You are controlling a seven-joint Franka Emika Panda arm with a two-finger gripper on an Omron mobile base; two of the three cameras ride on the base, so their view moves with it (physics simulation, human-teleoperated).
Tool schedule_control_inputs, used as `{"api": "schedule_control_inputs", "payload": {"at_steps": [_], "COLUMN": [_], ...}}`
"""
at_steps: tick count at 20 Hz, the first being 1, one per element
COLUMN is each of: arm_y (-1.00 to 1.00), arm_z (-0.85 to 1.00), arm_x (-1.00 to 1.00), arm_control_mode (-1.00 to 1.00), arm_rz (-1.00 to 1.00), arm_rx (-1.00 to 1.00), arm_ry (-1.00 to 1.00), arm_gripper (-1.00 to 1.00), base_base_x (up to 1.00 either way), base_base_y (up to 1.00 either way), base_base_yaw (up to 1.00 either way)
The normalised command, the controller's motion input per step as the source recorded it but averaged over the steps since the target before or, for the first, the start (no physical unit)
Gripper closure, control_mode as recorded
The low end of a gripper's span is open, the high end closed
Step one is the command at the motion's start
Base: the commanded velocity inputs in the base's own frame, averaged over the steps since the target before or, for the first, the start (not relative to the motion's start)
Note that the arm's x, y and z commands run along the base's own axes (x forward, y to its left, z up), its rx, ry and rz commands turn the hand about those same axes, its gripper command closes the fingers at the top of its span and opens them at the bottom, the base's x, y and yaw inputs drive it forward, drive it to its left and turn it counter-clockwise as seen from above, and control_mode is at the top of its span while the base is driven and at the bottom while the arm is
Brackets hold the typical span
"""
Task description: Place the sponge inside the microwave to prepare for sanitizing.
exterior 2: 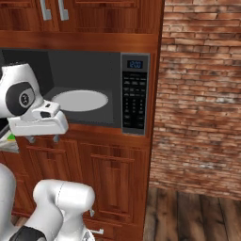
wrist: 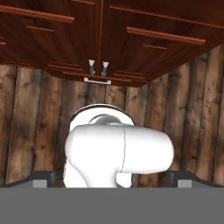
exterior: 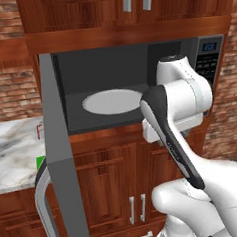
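The microwave (exterior: 113,86) stands with its door (exterior: 60,159) swung fully out to the left, the curved grey handle (exterior: 44,206) showing low on the door's outer face. Inside, the pale round turntable (exterior: 113,101) lies bare on the dark floor of the cavity. On the keypad (exterior 2: 134,96) at the microwave's right side, the small blue display (exterior 2: 135,64) glows with the digits 12:00; the rows of buttons below carry pale markings that cannot be made out.

The sponge (exterior: 41,162) shows as a sliver of bright green on the marble counter (exterior: 15,153) left of the microwave, mostly cut off by the open door. Just above it a thin red stick (exterior: 39,130) is also half hidden behind the door's edge.

The gripper (exterior 2: 43,138) hangs just below the microwave's front lower edge, pointing down in front of the wooden cabinet doors (exterior 2: 94,179); its two finger stubs stand spread wide with nothing between them. In the hand view the fingertips (wrist: 43,179) sit at opposite edges, looking down at the plank floor (wrist: 197,127) and the lower cabinet's metal handles (wrist: 98,68).
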Motion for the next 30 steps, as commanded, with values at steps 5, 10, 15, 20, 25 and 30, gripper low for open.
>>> {"api": "schedule_control_inputs", "payload": {"at_steps": [5, 10, 15, 20, 25, 30], "arm_y": [-0.08, -0.07, -0.12, -0.06, 0.0, 0.0], "arm_z": [-0.14, -0.28, -0.1, 0.0, 0.0, 0.0], "arm_x": [0.02, -0.06, -0.21, -0.12, 0.0, -0.03], "arm_control_mode": [-1.0, -1.0, -1.0, -1.0, -1.0, 1.0], "arm_rz": [-0.04, -0.03, -0.05, -0.01, 0.0, 0.0], "arm_rx": [0.0, 0.0, 0.0, 0.0, 0.0, 0.0], "arm_ry": [0.02, -0.03, -0.06, -0.01, 0.0, 0.0], "arm_gripper": [-1.0, -1.0, -1.0, -1.0, -1.0, -1.0], "base_base_x": [0.0, 0.0, 0.0, 0.0, 0.0, -0.05], "base_base_y": [0.0, 0.0, 0.0, 0.0, 0.0, 0.0], "base_base_yaw": [0.0, 0.0, 0.0, 0.0, 0.0, 0.0]}}
